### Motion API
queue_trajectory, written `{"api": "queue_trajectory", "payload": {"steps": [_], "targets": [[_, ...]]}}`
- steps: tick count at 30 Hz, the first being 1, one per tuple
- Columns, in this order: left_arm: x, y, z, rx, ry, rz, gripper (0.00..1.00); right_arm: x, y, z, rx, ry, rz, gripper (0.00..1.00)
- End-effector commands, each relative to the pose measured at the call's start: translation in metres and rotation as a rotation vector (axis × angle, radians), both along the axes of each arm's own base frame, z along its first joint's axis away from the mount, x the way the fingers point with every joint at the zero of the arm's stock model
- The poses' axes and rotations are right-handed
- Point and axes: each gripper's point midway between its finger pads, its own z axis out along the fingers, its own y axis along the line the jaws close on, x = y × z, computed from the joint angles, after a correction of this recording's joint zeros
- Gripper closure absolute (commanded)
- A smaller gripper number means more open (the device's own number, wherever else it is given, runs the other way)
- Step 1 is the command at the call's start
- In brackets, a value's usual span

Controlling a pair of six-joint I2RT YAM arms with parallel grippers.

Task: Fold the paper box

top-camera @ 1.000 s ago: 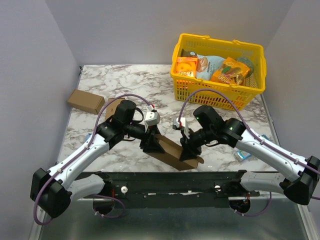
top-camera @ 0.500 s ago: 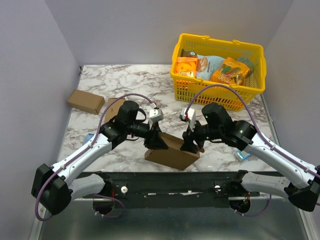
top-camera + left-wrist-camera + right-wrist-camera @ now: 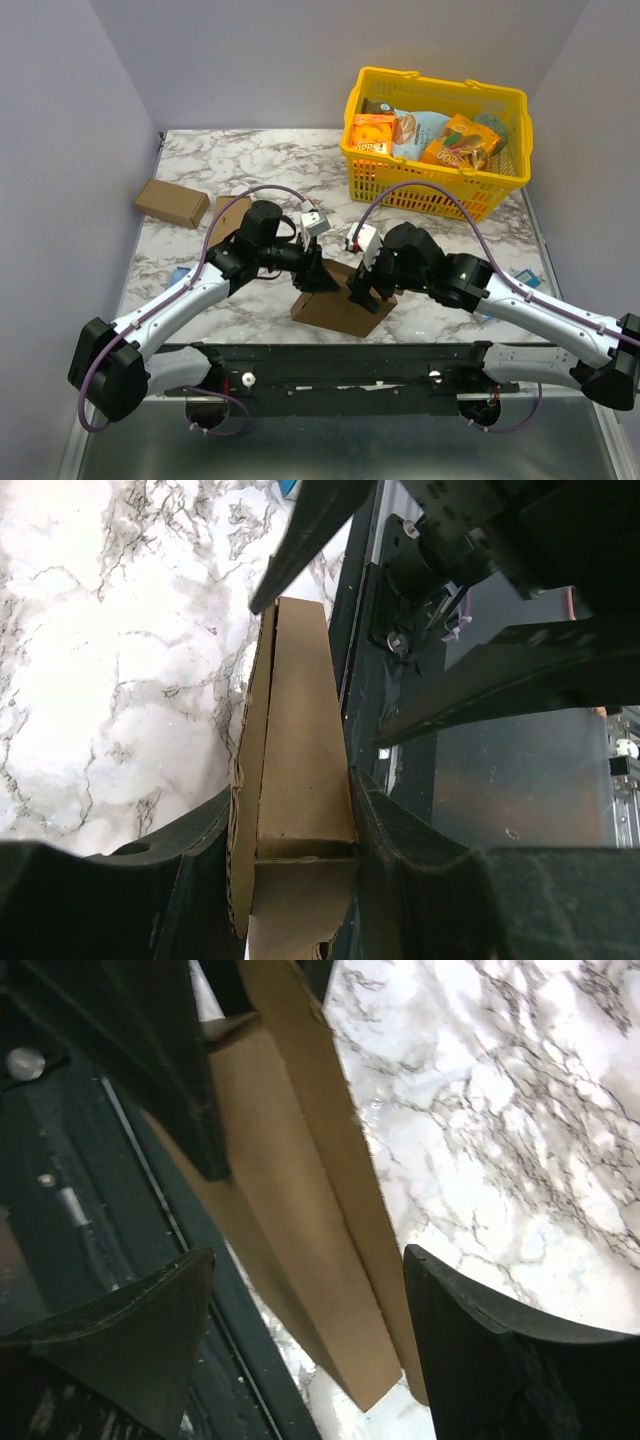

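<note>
**Paper box clamped at one end only**

The paper box (image 3: 335, 305) is held in the air near the bench's (image 3: 250, 160) front edge, long axis running arm to arm. The left gripper (image 3: 311, 277) pinches its left end; the right gripper (image 3: 363, 292), spread wide, straddles the right end without squeezing

Our marble table and its load
On the table (image 3: 300, 160) we see a yellow basket (image 3: 437, 192) back right, a small cardboard box (image 3: 172, 203) left, a second box (image 3: 228, 206) beside it, and, held above the table, the paper box (image 3: 335, 312) near the front edge.
</note>
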Motion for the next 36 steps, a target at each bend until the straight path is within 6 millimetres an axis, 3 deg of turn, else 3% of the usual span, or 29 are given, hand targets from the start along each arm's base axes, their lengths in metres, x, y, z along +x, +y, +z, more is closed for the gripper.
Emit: {"api": "queue_trajectory", "payload": {"steps": [1, 7, 10, 14, 24, 25, 26, 27, 31, 36], "targets": [[-0.002, 0.000, 0.002, -0.018, -0.011, -0.004, 0.81, 0.016, 0.001, -0.009, -0.036, -0.092, -0.032, 0.12], [-0.005, 0.000, 0.001, -0.022, -0.012, -0.018, 0.81, 0.021, 0.000, -0.017, -0.095, -0.165, -0.028, 0.10], [-0.003, 0.000, -0.001, -0.012, -0.004, -0.004, 0.81, 0.015, 0.005, -0.020, -0.092, -0.153, -0.002, 0.15], [0.002, 0.000, -0.007, 0.008, 0.013, 0.025, 0.82, 0.015, 0.005, -0.022, -0.100, -0.179, -0.032, 0.40], [0.009, 0.000, -0.014, 0.021, 0.055, 0.096, 0.82, 0.008, 0.012, -0.041, -0.094, -0.164, -0.050, 0.73], [0.010, 0.000, -0.012, 0.012, 0.049, 0.097, 0.82, 0.007, 0.013, -0.043, -0.094, -0.158, -0.054, 0.80], [0.009, 0.000, -0.012, 0.009, 0.052, 0.099, 0.82, 0.007, 0.013, -0.048, -0.109, -0.152, -0.060, 0.94], [0.009, 0.000, -0.012, 0.006, 0.059, 0.105, 0.82, 0.006, 0.014, -0.050, -0.112, -0.148, -0.059, 0.97], [0.009, 0.000, -0.010, -0.004, 0.051, 0.107, 0.80, 0.007, 0.017, -0.058, -0.122, -0.141, -0.076, 0.99], [0.008, 0.001, -0.008, -0.001, 0.023, 0.090, 0.82, 0.015, 0.010, -0.050, -0.115, -0.176, -0.139, 0.99]]}}
